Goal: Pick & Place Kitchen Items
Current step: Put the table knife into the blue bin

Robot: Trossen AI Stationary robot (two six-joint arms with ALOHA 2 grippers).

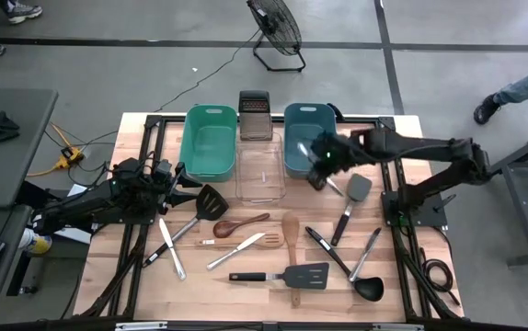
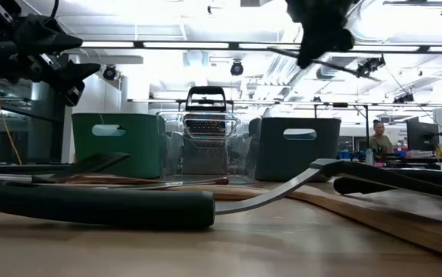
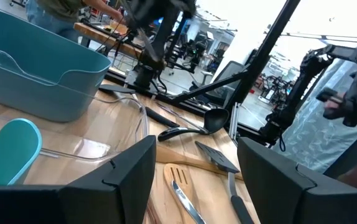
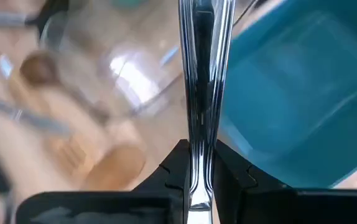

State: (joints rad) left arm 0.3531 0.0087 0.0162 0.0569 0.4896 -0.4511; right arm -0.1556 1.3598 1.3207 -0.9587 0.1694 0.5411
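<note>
Silver metal fills my right gripper point(image 4: 197, 177): its fingers pinch a shiny utensil handle point(image 4: 202, 81), raised above the table over the near left edge of the blue tub point(image 1: 306, 138). Other utensils lie on the wooden table point(image 1: 411, 230) nearer the front, among them a black slotted turner point(image 1: 287, 275) and a ladle point(image 1: 367, 267). My left gripper point(image 3: 194, 180) hovers spread and empty at the left, near the teal tub point(image 1: 208, 142).
</note>
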